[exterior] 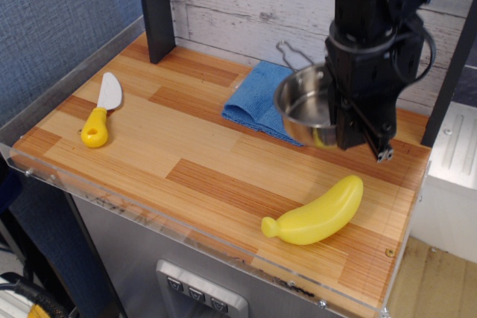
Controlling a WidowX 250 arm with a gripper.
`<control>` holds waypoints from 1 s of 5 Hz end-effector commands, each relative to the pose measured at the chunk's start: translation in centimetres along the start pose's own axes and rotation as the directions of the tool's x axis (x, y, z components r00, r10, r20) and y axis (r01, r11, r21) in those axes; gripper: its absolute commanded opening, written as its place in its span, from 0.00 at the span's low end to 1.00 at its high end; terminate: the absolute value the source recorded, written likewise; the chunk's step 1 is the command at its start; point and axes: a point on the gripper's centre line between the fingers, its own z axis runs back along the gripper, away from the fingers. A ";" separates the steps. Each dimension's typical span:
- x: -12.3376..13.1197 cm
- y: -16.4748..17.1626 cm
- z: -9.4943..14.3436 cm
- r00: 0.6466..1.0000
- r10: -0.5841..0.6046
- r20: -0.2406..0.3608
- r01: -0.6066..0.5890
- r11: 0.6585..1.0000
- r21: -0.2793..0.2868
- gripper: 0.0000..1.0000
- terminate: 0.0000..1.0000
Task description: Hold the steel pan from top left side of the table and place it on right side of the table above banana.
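The gripper [356, 128] is clamping the right rim of the steel pan [305, 106], holding it over the table [186, 147] near the back right corner, partly above the blue cloth [257, 98]. The pan's wire handle is pointing toward the back wall. The banana [317, 214] is lying near the front right corner, and the yellow-handled knife [100, 113] is sitting along the left edge.
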 end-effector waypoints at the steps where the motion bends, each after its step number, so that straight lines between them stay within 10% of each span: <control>1: -0.1 0.0 -2.3 1.000 -0.019 -0.008 0.019 1.000 0.005 0.00 0.00; 5: 0.2 -0.5 -6.2 0.999 -0.028 -0.047 0.026 0.999 -0.047 0.00 0.00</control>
